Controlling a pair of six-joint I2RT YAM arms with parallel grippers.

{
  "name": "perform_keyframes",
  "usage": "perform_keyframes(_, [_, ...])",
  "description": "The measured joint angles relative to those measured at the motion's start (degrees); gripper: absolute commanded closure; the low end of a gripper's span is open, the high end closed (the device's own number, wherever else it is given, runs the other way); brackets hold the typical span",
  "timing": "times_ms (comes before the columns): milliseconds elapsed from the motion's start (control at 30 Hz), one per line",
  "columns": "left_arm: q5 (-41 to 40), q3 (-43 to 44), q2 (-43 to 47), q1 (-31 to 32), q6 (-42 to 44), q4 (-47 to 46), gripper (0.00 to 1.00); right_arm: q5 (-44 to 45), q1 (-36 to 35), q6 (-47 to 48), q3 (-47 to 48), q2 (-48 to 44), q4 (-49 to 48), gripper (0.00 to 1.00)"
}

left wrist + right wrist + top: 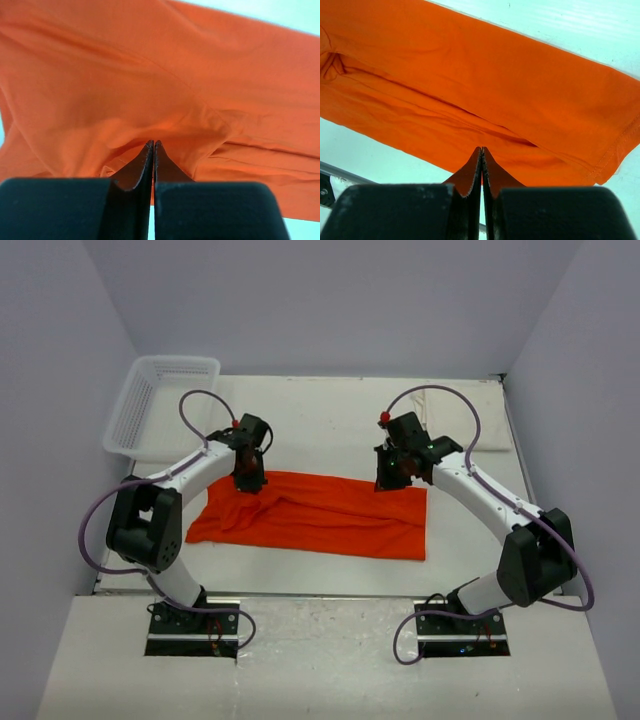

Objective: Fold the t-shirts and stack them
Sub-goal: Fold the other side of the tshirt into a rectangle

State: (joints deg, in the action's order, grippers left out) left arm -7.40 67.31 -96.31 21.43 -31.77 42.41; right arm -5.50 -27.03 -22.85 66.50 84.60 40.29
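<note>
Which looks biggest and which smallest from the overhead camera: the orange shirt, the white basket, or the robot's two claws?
1. Orange shirt, clearly largest.
2. White basket.
3. Left gripper and right gripper, smallest; they look alike, so no ranking between them.

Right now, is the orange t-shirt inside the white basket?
No, the orange t-shirt lies spread on the table, apart from the basket at the far left corner.

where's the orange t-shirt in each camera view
Top external: the orange t-shirt lies spread out as a wide band at mid-picture.
Left wrist: it fills nearly the whole picture, puckered at bottom centre.
Right wrist: it runs as a band from upper left to lower right.
Shared landmark: the white table bordering the cloth.
</note>
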Motion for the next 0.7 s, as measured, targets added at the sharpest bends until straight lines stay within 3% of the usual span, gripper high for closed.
perform_keyframes(300, [3.0, -9.8, 1.7, 0.6, -0.2, -2.0, 1.0, -0.1, 0.1, 0.0, -0.3, 0.0, -0.7, 1.0])
perform_keyframes(500, [3.2, -12.1, 6.7, 6.5, -1.7, -2.6, 1.0, -0.5, 0.1, 0.0, -0.7, 0.2, -1.4, 1.0])
perform_keyframes(700, [4.3, -14.3, 6.4, 10.9, -3.5, -4.9, 1.0, -1.1, 0.1, -0.1, -0.7, 0.2, -1.6, 1.0])
